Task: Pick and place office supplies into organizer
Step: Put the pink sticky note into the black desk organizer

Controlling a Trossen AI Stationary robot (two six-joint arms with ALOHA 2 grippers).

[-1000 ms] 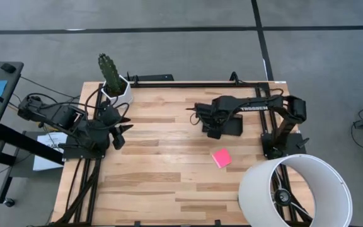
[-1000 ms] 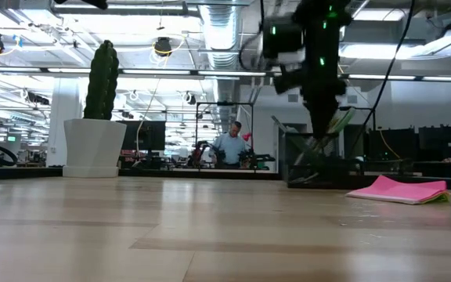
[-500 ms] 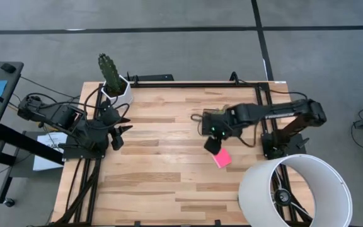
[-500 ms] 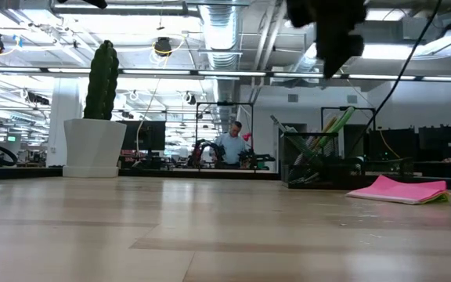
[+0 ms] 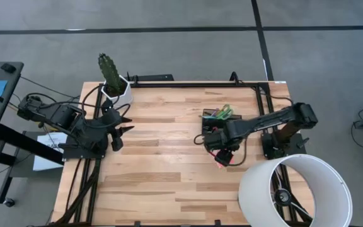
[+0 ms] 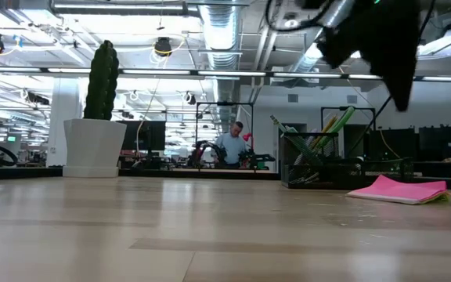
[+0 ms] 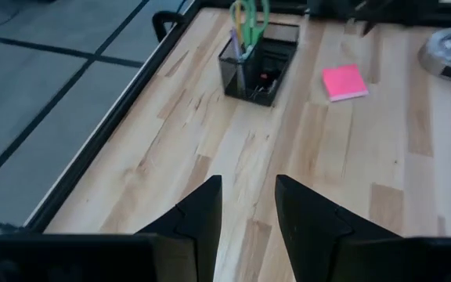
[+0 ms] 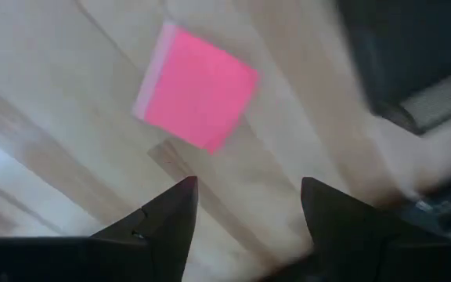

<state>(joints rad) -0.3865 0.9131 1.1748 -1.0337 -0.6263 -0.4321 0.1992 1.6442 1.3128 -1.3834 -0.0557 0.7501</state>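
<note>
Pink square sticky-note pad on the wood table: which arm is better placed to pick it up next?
Right. The right gripper hangs open directly above the pink square sticky-note pad, near the black mesh organizer. The left gripper sits open at the table's far side, beside the cactus in a white pot.

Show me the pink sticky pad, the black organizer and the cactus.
pink sticky pad [image 8: 196, 98], right wrist view, middle of its top sheet
black organizer [image 7: 250, 72], left wrist view, its side wall
cactus [image 6: 102, 80], low view, its green stem

The light is bright and even, coming from ceiling lamps [image 6: 163, 47]. Shadows on the table [image 5: 156, 183] are soft. The sticky-note pad [image 8: 196, 88] looks blurred in the right wrist view.
</note>
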